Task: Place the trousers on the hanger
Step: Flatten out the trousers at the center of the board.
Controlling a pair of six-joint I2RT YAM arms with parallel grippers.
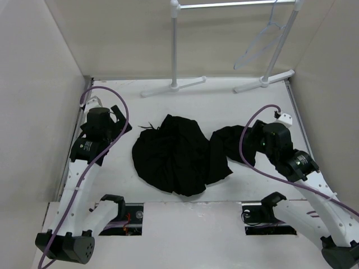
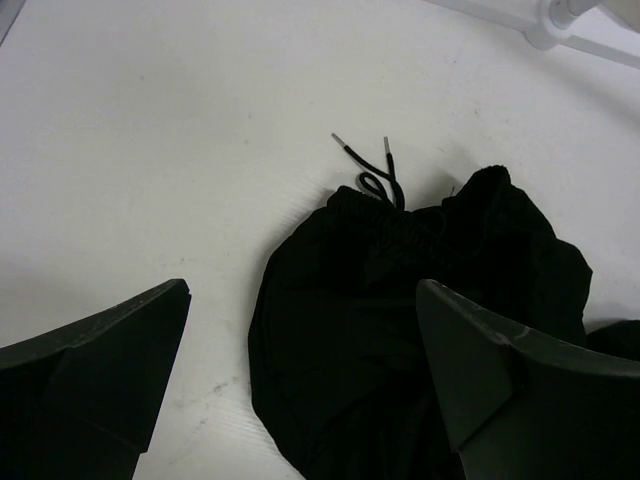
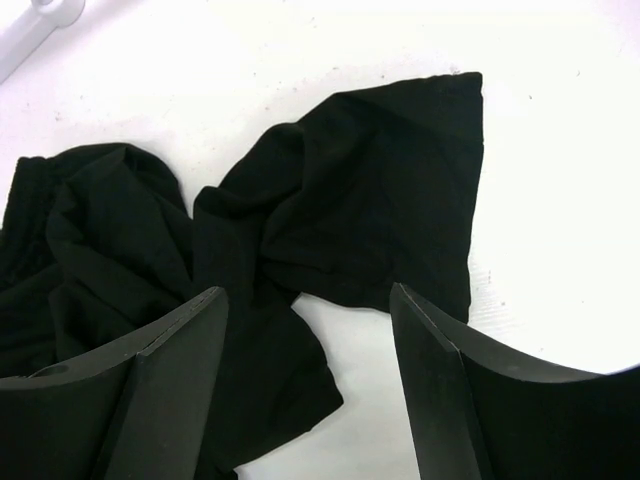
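The black trousers (image 1: 179, 154) lie crumpled in a heap in the middle of the table, one leg stretching right. The pale translucent hanger (image 1: 259, 42) hangs by its hook from the rack rail at the back right. My left gripper (image 1: 119, 126) is open and empty, just left of the heap. In the left wrist view it (image 2: 303, 300) hovers over the waistband edge of the trousers (image 2: 420, 300), with the drawstring (image 2: 375, 172) ahead. My right gripper (image 1: 253, 139) is open and empty by the right leg. In the right wrist view it (image 3: 308, 300) is above the leg fabric (image 3: 350, 180).
A white garment rack (image 1: 174, 50) with a metal rail stands at the back, its feet on the table (image 1: 314, 162). A rack foot shows in the left wrist view (image 2: 570, 25) and in the right wrist view (image 3: 30, 25). White walls enclose the left, right and back.
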